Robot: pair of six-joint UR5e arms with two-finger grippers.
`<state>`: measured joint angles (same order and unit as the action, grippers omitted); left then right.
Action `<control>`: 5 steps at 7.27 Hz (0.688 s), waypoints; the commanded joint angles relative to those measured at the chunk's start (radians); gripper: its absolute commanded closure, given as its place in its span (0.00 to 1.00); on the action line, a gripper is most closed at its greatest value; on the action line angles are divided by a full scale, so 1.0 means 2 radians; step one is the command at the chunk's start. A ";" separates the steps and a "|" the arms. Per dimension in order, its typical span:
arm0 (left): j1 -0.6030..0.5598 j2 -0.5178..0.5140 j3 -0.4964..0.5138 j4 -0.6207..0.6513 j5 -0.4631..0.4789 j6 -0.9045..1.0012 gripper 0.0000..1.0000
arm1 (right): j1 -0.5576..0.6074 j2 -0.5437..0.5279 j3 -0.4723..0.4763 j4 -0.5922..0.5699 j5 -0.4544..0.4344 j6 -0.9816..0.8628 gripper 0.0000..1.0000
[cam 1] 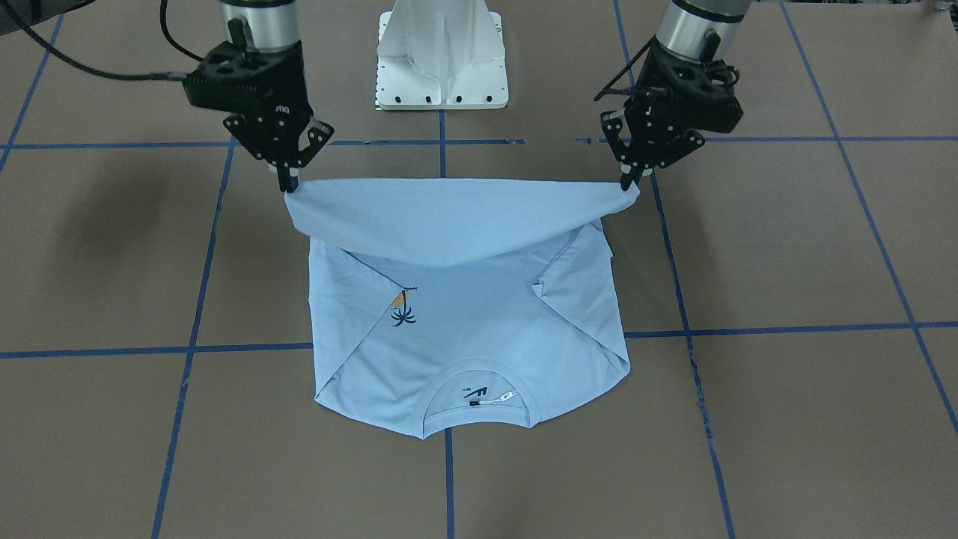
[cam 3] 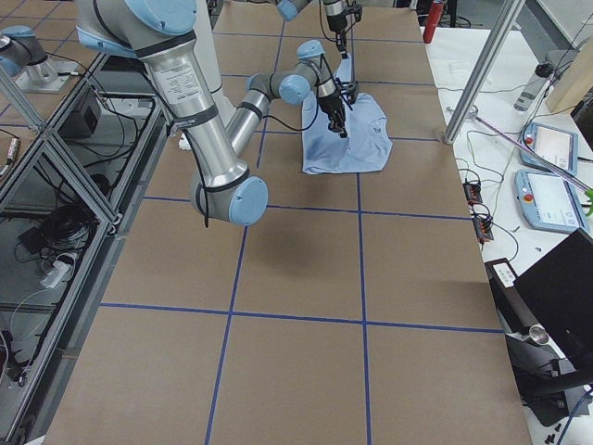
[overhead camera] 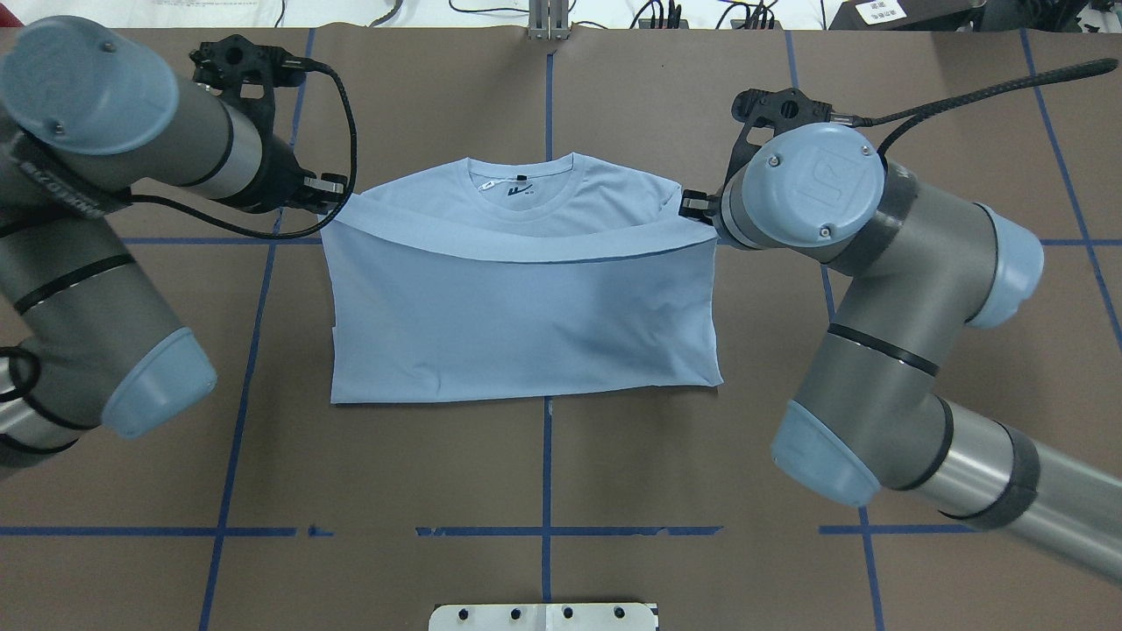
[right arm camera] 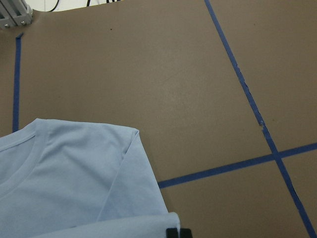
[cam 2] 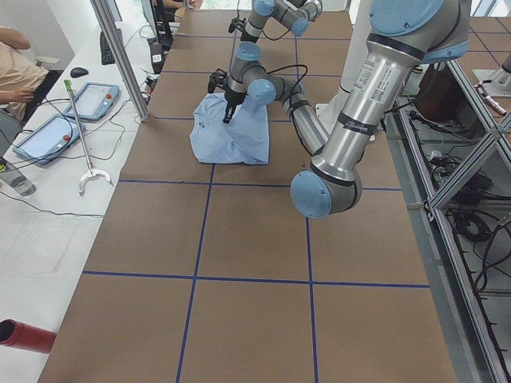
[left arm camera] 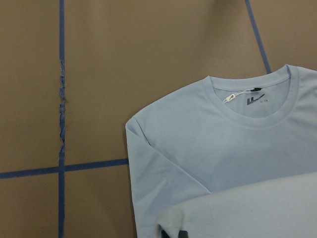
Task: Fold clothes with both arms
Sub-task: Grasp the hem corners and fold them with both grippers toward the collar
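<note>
The light blue T-shirt (cam 1: 464,322) lies flat on the brown table with both sleeves folded inward. Its collar (cam 1: 479,397) points away from the robot, and the palm print (cam 1: 403,311) shows on the chest. My left gripper (cam 1: 631,182) is shut on one corner of the hem, and my right gripper (cam 1: 289,186) is shut on the other. Between them the hem hangs stretched in the air, sagging over the shirt's lower half. In the overhead view the raised edge (overhead camera: 526,254) stands just short of the collar (overhead camera: 521,184). The left wrist view shows the collar (left arm camera: 252,101) ahead of the held cloth.
The white pedestal base (cam 1: 441,60) stands behind the shirt at the robot's side. Blue tape lines (cam 1: 449,479) cross the brown table cover. A side bench holds tablets (cam 2: 76,108) and a grabber tool (cam 2: 84,152), with a person's arm (cam 2: 16,68) beside it.
</note>
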<state>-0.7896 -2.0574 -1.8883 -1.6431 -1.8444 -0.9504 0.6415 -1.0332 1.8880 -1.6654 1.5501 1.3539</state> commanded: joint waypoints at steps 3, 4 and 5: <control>-0.002 -0.032 0.186 -0.137 0.038 0.002 1.00 | 0.013 0.060 -0.178 0.098 -0.003 -0.009 1.00; 0.001 -0.039 0.213 -0.155 0.043 0.002 1.00 | 0.013 0.062 -0.196 0.116 -0.003 -0.009 1.00; 0.007 -0.039 0.217 -0.159 0.043 0.002 1.00 | 0.012 0.064 -0.204 0.119 -0.003 -0.009 1.00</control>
<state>-0.7873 -2.1264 -1.4913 -1.9374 -1.7647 -0.9465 0.6668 -0.9115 1.5157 -1.4545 1.5450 1.3364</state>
